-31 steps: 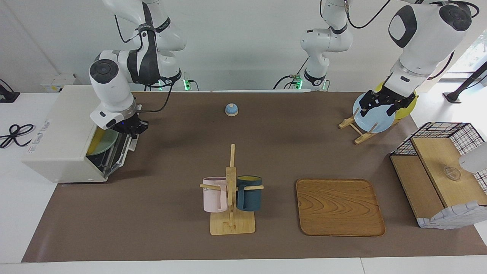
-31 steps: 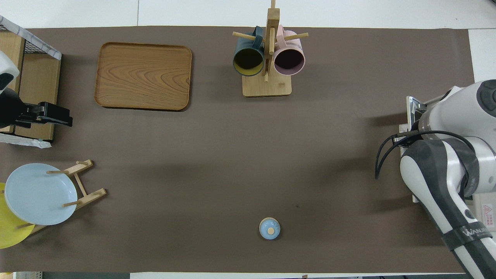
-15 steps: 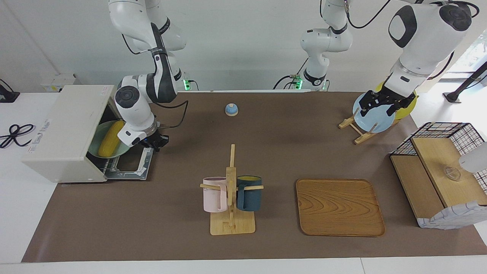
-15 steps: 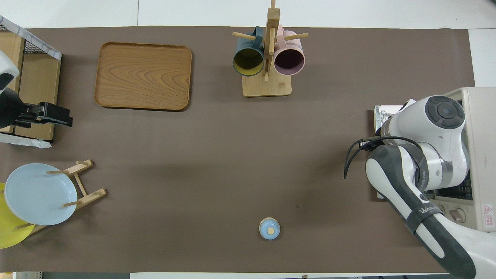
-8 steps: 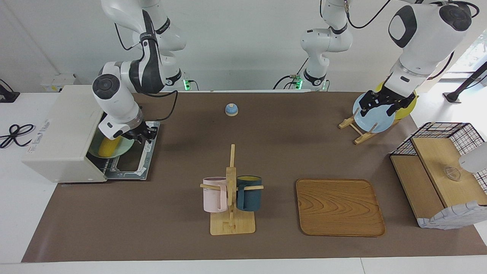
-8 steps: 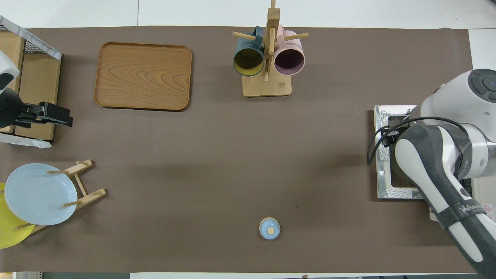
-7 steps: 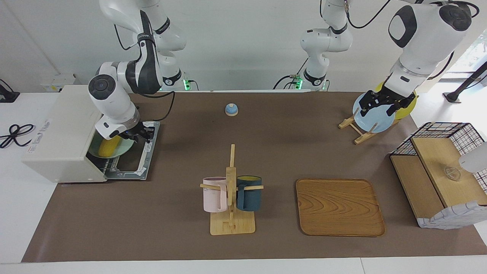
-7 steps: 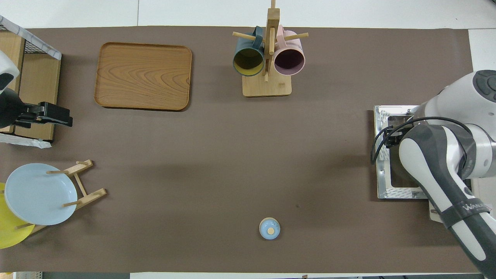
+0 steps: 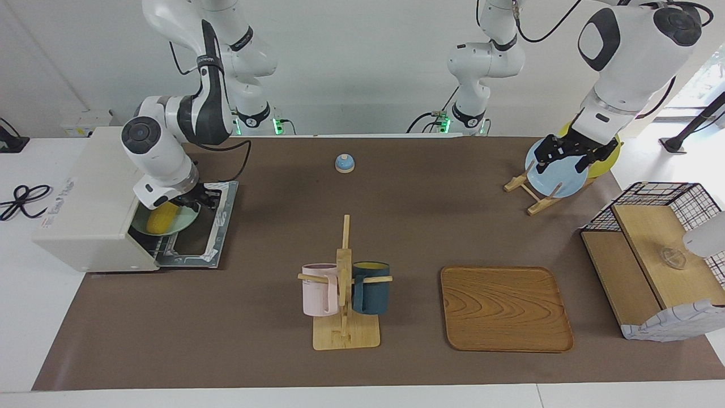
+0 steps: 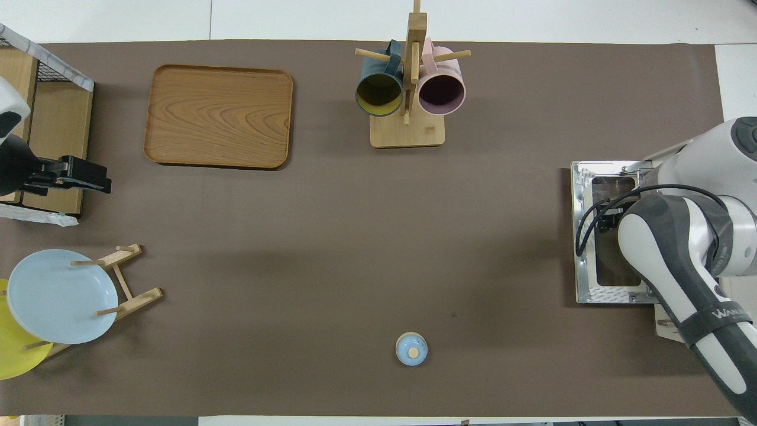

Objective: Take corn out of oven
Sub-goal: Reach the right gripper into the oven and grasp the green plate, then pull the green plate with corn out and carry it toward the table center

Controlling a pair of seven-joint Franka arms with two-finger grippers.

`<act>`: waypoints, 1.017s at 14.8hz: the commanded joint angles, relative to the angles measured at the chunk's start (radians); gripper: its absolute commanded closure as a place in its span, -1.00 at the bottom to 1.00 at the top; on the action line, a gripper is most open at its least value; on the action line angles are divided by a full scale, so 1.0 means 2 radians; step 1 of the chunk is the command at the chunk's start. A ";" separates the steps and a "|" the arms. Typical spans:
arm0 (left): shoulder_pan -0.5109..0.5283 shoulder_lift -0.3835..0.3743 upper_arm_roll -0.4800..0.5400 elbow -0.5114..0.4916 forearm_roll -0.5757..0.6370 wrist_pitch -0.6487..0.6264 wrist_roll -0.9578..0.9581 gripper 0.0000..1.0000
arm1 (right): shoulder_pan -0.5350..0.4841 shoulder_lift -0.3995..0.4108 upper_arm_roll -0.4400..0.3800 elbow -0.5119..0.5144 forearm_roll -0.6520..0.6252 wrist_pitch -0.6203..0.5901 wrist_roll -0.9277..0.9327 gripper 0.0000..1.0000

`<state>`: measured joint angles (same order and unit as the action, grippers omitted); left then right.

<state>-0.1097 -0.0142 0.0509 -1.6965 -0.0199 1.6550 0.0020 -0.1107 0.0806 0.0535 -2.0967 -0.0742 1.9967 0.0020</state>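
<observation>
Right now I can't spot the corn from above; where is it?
In the facing view the corn lies on a green plate inside the open oven, at the right arm's end of the table, just under the right gripper.

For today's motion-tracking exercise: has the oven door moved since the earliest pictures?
Yes. The oven door was nearly upright against the oven then; now it lies folded down flat on the table, leaving the corn exposed inside.
</observation>
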 commanded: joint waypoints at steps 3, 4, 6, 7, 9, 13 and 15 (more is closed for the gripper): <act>0.003 -0.004 0.000 -0.002 0.011 0.002 0.001 -1.00 | -0.014 -0.019 0.002 -0.035 -0.010 0.030 -0.023 0.43; 0.003 -0.004 0.000 -0.001 0.011 0.002 0.001 -1.00 | -0.015 -0.019 0.002 -0.035 -0.010 0.029 -0.024 0.64; 0.003 -0.004 0.000 -0.001 0.011 0.002 0.001 -1.00 | -0.014 -0.019 0.002 -0.034 -0.016 0.023 -0.026 1.00; 0.003 -0.004 0.000 -0.001 0.011 0.002 0.001 -1.00 | -0.011 -0.019 0.003 -0.032 -0.029 0.020 -0.027 1.00; 0.003 -0.004 0.000 -0.001 0.011 0.001 0.001 -1.00 | -0.007 -0.016 0.006 -0.016 -0.040 0.003 -0.028 1.00; 0.002 -0.004 0.000 -0.002 0.011 -0.001 0.001 -1.00 | 0.051 0.006 0.015 0.068 -0.045 -0.078 -0.003 1.00; 0.002 -0.005 0.000 -0.001 0.011 -0.001 0.001 -1.00 | 0.089 0.019 0.015 0.103 -0.045 -0.111 0.049 1.00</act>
<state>-0.1094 -0.0142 0.0536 -1.6965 -0.0199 1.6546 0.0020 0.0132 0.0680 0.0754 -1.9832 -0.1565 1.8437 0.0265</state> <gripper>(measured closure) 0.000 0.974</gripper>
